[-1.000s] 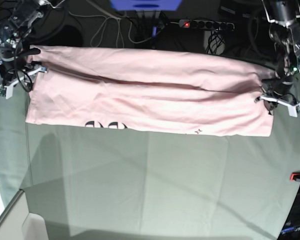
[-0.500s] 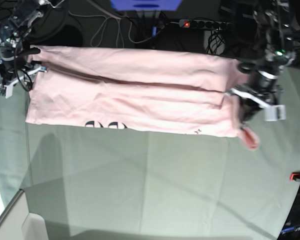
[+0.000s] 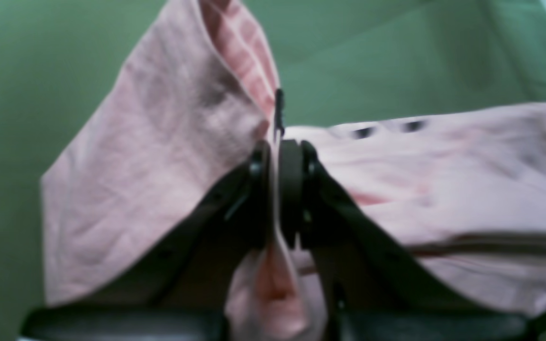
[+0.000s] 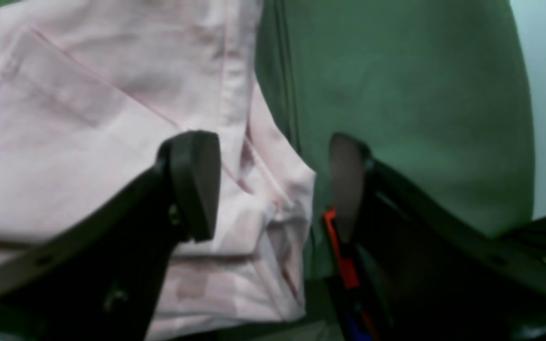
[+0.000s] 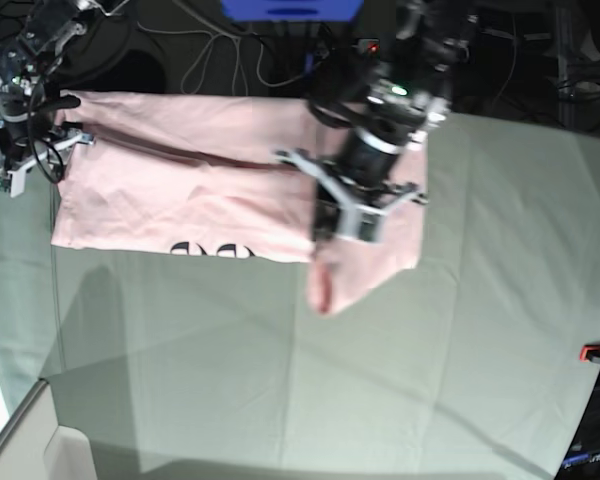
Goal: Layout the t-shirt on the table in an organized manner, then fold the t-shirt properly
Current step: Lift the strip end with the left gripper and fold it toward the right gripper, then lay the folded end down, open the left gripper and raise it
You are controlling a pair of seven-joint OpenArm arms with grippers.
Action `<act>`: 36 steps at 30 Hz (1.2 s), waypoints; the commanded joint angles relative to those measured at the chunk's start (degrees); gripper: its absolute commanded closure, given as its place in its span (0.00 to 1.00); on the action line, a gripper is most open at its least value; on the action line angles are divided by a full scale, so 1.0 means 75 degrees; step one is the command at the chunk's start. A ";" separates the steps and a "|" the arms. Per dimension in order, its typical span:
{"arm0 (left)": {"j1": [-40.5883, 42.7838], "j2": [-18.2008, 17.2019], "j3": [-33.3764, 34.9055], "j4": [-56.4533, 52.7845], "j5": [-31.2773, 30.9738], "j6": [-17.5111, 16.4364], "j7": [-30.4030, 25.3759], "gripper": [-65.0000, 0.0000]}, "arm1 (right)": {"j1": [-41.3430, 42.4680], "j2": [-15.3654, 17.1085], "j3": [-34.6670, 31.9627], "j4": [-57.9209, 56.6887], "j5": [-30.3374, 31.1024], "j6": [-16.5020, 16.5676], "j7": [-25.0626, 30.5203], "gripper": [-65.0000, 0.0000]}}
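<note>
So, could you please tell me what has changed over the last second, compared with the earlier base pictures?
The left gripper, shut on the pale pink cotton t-shirt, has carried that end from the far side of the grey-green cloth-covered table to about the middle, folding it over. The right gripper stayed open at the other end, and that part stayed flat.

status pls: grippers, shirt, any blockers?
Left gripper shut on t-shirt, carrying its end across. Right gripper open at the other end. Nothing in the way.
</note>
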 commanded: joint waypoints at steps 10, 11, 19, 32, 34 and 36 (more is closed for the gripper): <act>-0.0745 0.0574 0.1272 -0.1802 0.0790 -0.0004 -0.0193 1.00 | 0.0022 0.0077 0.0018 0.0143 0.0094 -0.0007 0.0149 0.44; -0.0792 0.0586 0.1331 -0.1908 0.0790 -0.0004 -0.0193 1.00 | 0.0022 0.0077 0.0018 0.0143 0.0094 -0.0007 0.0149 0.44; -0.1073 0.0597 0.1624 -0.2224 0.0743 -0.0004 -0.0193 1.00 | 0.0022 0.0077 -0.0029 0.0143 0.0082 -0.0007 0.0149 0.44; -0.1190 0.0597 0.1647 -0.2189 0.0731 -0.0039 -0.0135 0.68 | 0.0022 0.0077 -0.0041 0.0143 0.0082 -0.0007 0.0149 0.44; -0.1085 0.0562 0.1647 -0.2001 0.0731 -0.0039 -0.0193 0.67 | 0.0022 0.0077 -0.0041 0.0143 0.0082 -0.0007 0.0149 0.44; -0.0921 0.0515 0.1612 -0.1497 0.0731 -0.0039 -0.0205 0.67 | 0.0022 0.0077 -0.0041 0.0143 0.0082 -0.0007 0.0149 0.44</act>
